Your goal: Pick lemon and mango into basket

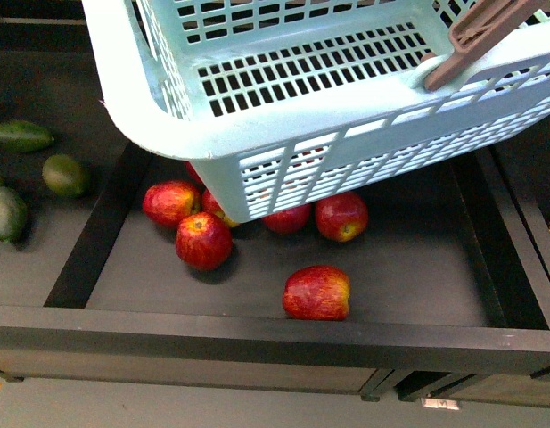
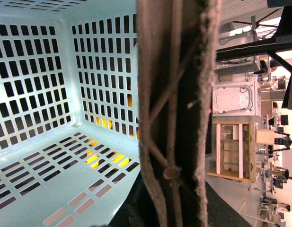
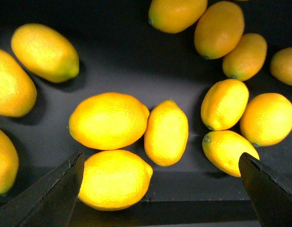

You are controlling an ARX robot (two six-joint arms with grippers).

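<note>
Lemon [image 3: 166,132], oval with dimpled skin, lies midway between the wide-spread fingers [image 3: 51,194] of the right gripper [image 3: 160,156].
The right gripper faces down onto a dark matte tray floor [image 3: 136,66], its black wedge-shaped fingers holding nothing. Other lemons [image 3: 108,120], glossy yellow, crowd around; a plumper one touches the middle fruit. The basket [image 1: 168,125], pale turquoise plastic with slotted walls, hangs tilted above red apples [image 1: 317,292]. Its brown ribbed handle [image 2: 157,94] runs down the middle of the left wrist view, and the left gripper cannot be seen.
</note>
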